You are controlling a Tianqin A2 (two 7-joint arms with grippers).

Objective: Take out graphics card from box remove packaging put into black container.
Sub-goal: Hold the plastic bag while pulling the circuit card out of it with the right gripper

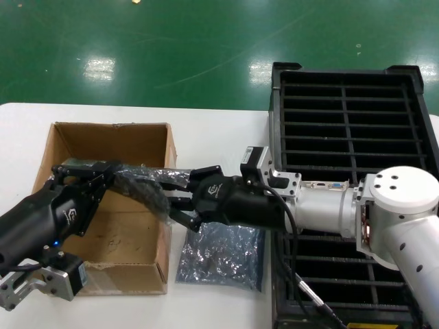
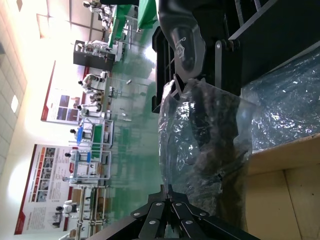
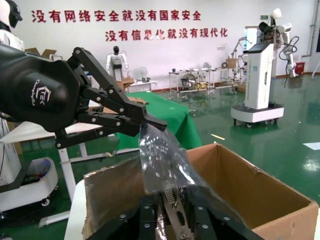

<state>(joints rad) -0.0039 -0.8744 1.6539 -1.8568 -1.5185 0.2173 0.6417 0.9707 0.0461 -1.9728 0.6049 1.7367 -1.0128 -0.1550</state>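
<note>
Unbagging is the step in hand, judged from both grippers being on one bagged item above the box [image 1: 103,205]. Left gripper [image 1: 110,175], over the box's far left part, is pinched on one end of the packaging [image 1: 140,184]; the same pinch is shown in the right wrist view [image 3: 150,122]. Right gripper [image 1: 177,200], at the box's right wall, is closing on the other end, w/ the graphics card [image 3: 172,210] seen between its fingers inside the plastic. Bag is stretched between the two, clear of the box floor. Another crinkled bag [image 1: 223,255] is lying on the bench [image 1: 219,137] just right of the box. Black container [image 1: 350,110] is at far right, one slot filled, the others unfilled where visible. Next, the grippers prob. need to be drawn apart so the card is slid out, then the card is carried right to a slot.
</note>
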